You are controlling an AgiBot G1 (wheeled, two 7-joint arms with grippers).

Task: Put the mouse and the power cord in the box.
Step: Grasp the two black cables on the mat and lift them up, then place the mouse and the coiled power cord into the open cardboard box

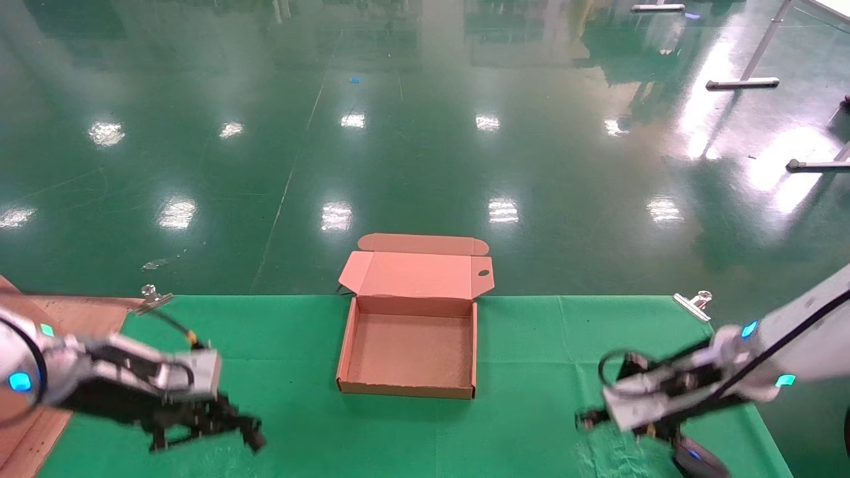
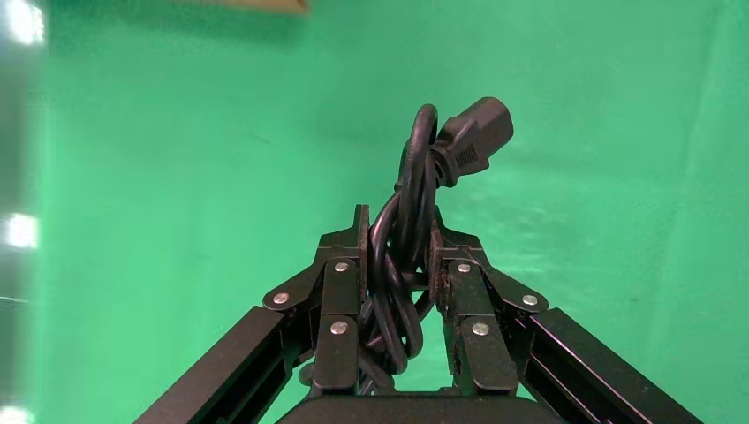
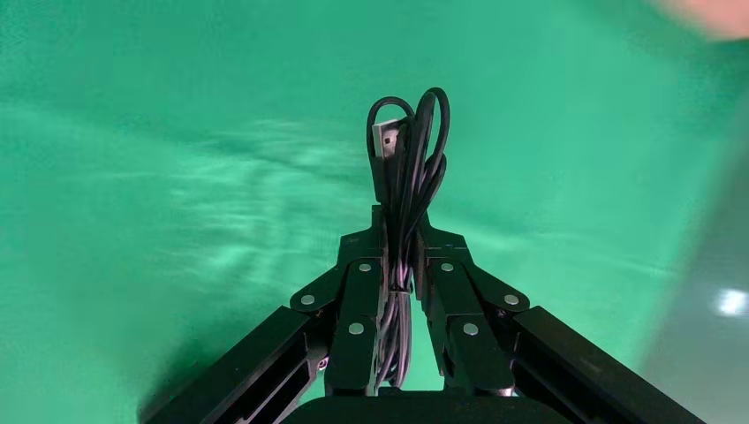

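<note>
The brown cardboard box [image 1: 346, 345] lies open in the middle of the green table, lid folded back, nothing inside. My left gripper [image 1: 222, 417] hovers to the box's front left, shut on the power cord [image 1: 251, 433]. In the left wrist view the thick black power cord [image 2: 402, 221] is pinched in my left gripper [image 2: 397, 234], chunky plug beyond the tips. My right gripper [image 1: 591, 419] is to the front right, shut on the mouse's thin bundled cable [image 3: 406, 177] in my right gripper [image 3: 399, 238]. The black mouse [image 1: 697, 459] shows below that wrist.
Metal clips [image 1: 151, 296] [image 1: 694, 304] hold the green cloth at the table's back corners. A bare brown wooden surface [image 1: 33, 431] lies at the left edge. Beyond the table is shiny green floor with white stand legs [image 1: 742, 83] far right.
</note>
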